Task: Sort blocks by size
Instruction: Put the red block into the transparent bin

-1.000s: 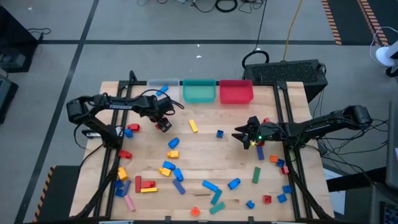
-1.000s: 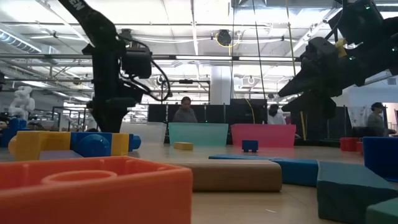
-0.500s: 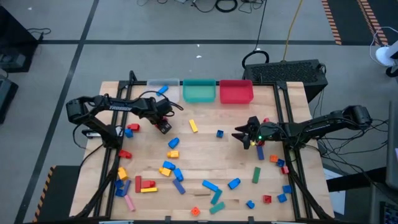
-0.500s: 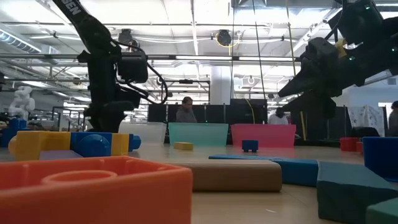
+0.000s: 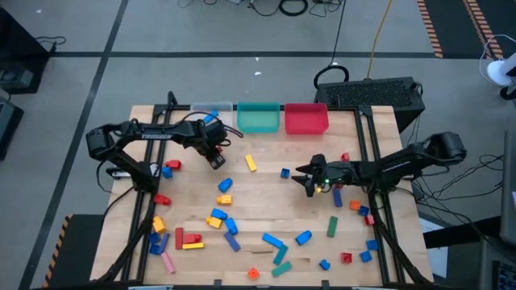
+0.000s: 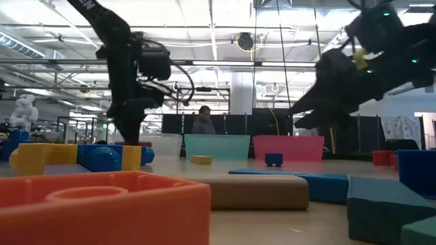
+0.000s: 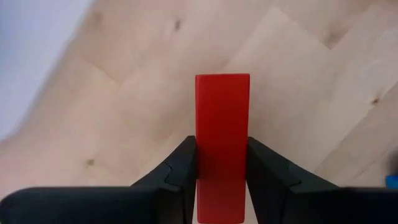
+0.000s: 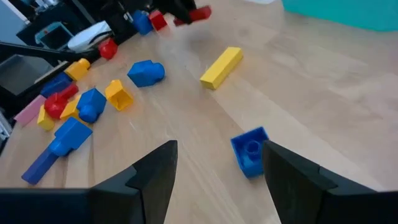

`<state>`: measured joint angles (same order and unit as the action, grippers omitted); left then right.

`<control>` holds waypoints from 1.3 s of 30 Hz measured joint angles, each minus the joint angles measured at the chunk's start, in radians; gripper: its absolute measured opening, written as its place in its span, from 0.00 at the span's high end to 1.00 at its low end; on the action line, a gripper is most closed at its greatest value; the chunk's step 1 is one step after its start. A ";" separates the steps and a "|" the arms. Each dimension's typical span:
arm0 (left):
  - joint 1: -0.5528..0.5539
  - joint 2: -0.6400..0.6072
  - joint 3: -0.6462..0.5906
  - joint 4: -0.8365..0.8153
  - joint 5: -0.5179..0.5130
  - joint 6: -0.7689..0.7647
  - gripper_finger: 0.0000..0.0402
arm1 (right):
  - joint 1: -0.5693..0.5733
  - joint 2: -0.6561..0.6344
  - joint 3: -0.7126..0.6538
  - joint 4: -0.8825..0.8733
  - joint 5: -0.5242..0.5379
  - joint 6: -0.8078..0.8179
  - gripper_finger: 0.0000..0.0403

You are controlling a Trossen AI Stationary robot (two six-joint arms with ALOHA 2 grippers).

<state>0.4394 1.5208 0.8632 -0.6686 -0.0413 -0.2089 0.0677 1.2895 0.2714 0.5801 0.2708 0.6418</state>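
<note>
My left gripper (image 5: pixel 216 159) stands over the table's left half, near the far side, shut on a red block (image 7: pixel 222 112). That block also shows far off in the right wrist view (image 8: pixel 199 14). My right gripper (image 5: pixel 304 179) reaches in from the right, slanting down, open and holding nothing. A small blue cube (image 8: pixel 250 151) rests on the table just ahead of its fingers. Beyond it lies a yellow bar (image 8: pixel 221 67). Many other blocks lie scattered over the near half of the table (image 5: pixel 266 205). My left gripper pinches the red block between its two fingers, one on each long side (image 7: pixel 202 155). The fingers come from above, pointing steeply down. The block's far end sticks out past the fingertips. In the right wrist view the block seems clear of the wood.
Three bins stand in a row at the far edge: clear (image 5: pixel 211 115), teal (image 5: pixel 258 118), red (image 5: pixel 306 119). Blocks cluster at the near left (image 5: pixel 181 238) and near right (image 5: pixel 363 213). The yellow bar and the small blue cube lie between the two grippers. A person (image 6: pixel 202 121) shows beyond the table.
My right gripper has moved toward the table's left edge and dipped, nearing the small blue cube, its fingers still apart. My left gripper has risen a little and shifted slightly toward the right, the red block with it.
</note>
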 joint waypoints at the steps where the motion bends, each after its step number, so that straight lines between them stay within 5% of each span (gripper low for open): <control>1: 0.002 0.000 0.021 -0.023 -0.009 0.016 0.73 | 0.000 0.027 0.020 -0.001 0.000 0.000 0.46; 15: 0.180 0.000 0.248 -0.153 -0.042 0.241 0.73 | 0.008 0.346 0.272 -0.041 0.015 0.024 0.46; 25: 0.373 0.000 0.292 -0.115 -0.042 0.322 0.73 | -0.017 0.486 0.448 -0.036 0.093 0.059 0.46; 39: 0.458 0.115 0.293 -0.067 0.003 0.348 0.69 | -0.085 0.679 0.897 -0.531 0.095 0.040 0.46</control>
<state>0.8970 1.6358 1.1557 -0.7358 -0.0383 0.1395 -0.0170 1.9687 1.1686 0.0493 0.3658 0.6817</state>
